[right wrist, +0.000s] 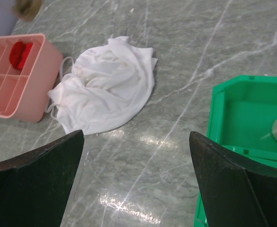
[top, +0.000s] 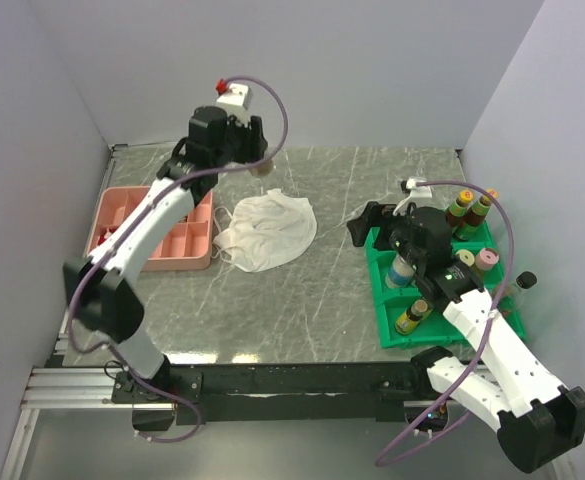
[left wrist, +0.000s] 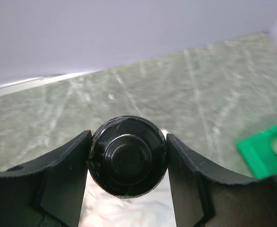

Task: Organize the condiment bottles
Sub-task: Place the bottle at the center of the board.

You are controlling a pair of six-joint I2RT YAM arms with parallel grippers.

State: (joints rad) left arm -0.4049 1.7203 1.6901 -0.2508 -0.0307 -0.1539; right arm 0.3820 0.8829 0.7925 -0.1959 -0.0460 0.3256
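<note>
My left gripper (top: 252,150) is at the back of the table, shut on a condiment bottle (top: 264,167) with an amber body. In the left wrist view its fingers (left wrist: 67,175) clamp the bottle's black cap (left wrist: 128,163) from both sides. Several other bottles stand in the green tray (top: 387,330) at the right: two yellow-capped dark ones (top: 460,208), a pink-capped one (top: 487,260), a blue-labelled clear one (top: 402,270) and a yellow-labelled one (top: 412,318). A black-capped bottle (top: 525,285) stands at the tray's right edge. My right gripper (top: 367,228) is open and empty, just left of the tray.
A white cloth (top: 267,230) lies in the middle of the table, also in the right wrist view (right wrist: 105,90). The pink compartment tray (top: 162,255) sits at the left with red items inside. The right wrist view shows a green tray compartment (right wrist: 252,113) with a pale bottle in it.
</note>
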